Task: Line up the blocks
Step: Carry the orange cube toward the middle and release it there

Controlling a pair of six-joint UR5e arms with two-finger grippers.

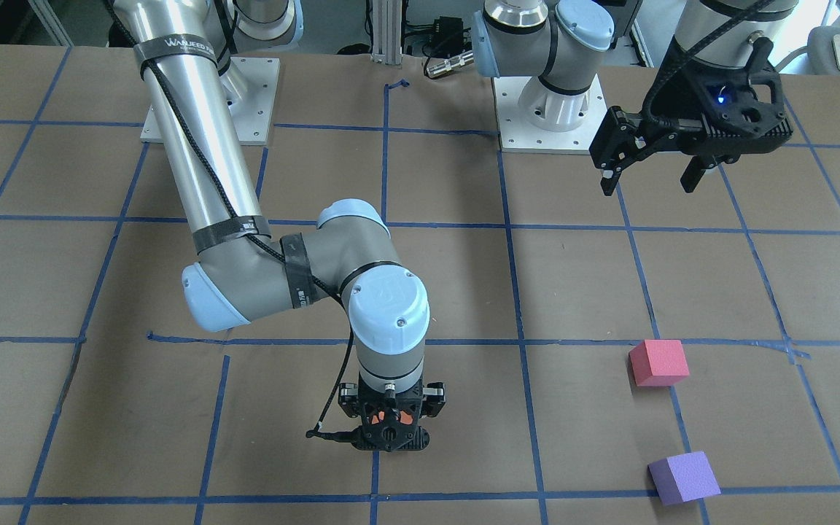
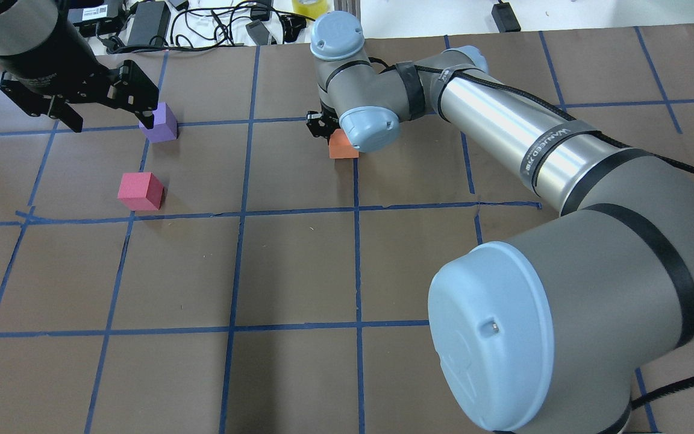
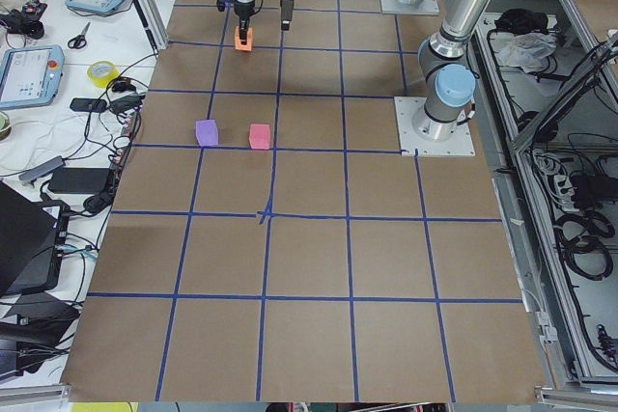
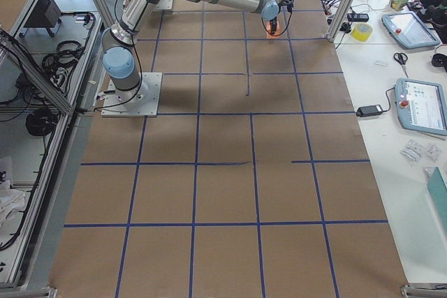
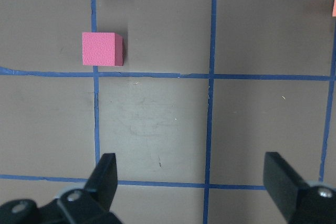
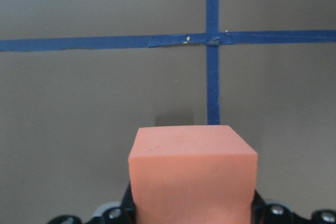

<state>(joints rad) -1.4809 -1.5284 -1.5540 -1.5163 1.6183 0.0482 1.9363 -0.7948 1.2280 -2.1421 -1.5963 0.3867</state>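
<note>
A table (image 1: 580,292) covered in brown paper and marked with a grid of blue tape is seen. The right arm (image 1: 201,146) is stretched far across it and bent down at the wrist, so that its pincer points straight at the surface. The left arm (image 1: 537,44) is held raised over the robot's left side, probably to be kept out of the way.

The right gripper (image 1: 391,419) is clamped on the orange block (image 6: 193,171), which is pinched between the fingers near a tape crossing. A shadow is cast just behind the block, so it is judged to be slightly lifted, though this cannot be confirmed. The left gripper (image 5: 191,163) is spread wide, with nothing between its fingers.

The pinkish-red block (image 1: 658,362) and the purple block (image 1: 683,477) are left resting near each other on the robot's left half, well apart from the orange one. A line could be completed by carrying the orange block towards them.

Two arms, two grippers and three blocks are counted.
</note>
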